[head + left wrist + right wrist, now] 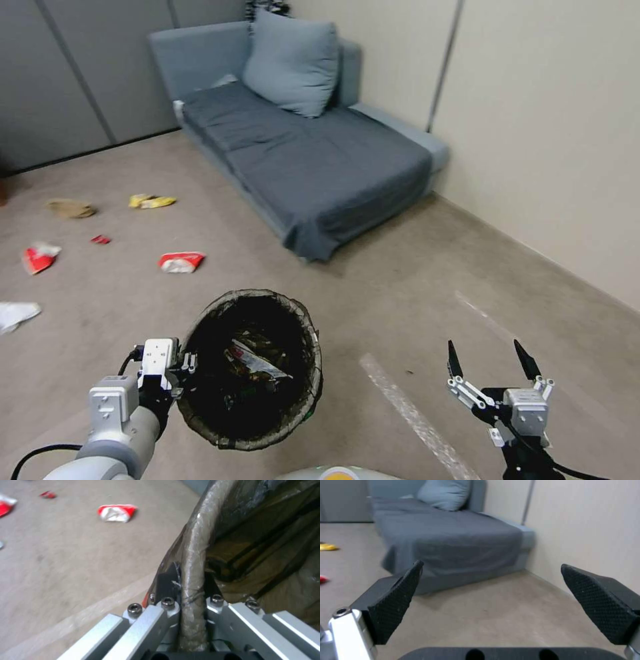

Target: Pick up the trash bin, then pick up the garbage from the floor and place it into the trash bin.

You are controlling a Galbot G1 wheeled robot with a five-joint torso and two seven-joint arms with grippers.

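While the left hand (181, 371) grips the trash bin (200, 407) by its rim, the bin hangs low in the head view, just in front of the robot and clear of the floor (373, 293), with its mouth tipped up toward the camera. Its dark liner wraps the rim, and crumpled wrappers lie inside. The left wrist view brings the grip close: the rim (193, 562), sheathed in glossy brown liner, runs straight between the two fingers (165, 580), one outside the bin wall and one inside, closed tight on it.

The right hand (492, 357) hovers low on the robot's right, well apart from the bin, its two black fingertips spread wide and holding nothing. Its own camera looks between the textured pads (395, 602) at bare carpet and the grey sofa (453, 537) against the wall.

Garbage lies scattered on the floor to the left of the sofa. A red-and-white packet (181, 261) sits nearest the bin, and the left wrist view catches it too (116, 512). Farther out lie another red-and-white packet (39, 258), a small red scrap (101, 239), a yellow wrapper (152, 201), a brown paper bag (71, 209) and a white piece (16, 314) at the picture's left edge. A grey cushion (293, 60) leans on the sofa's back corner.
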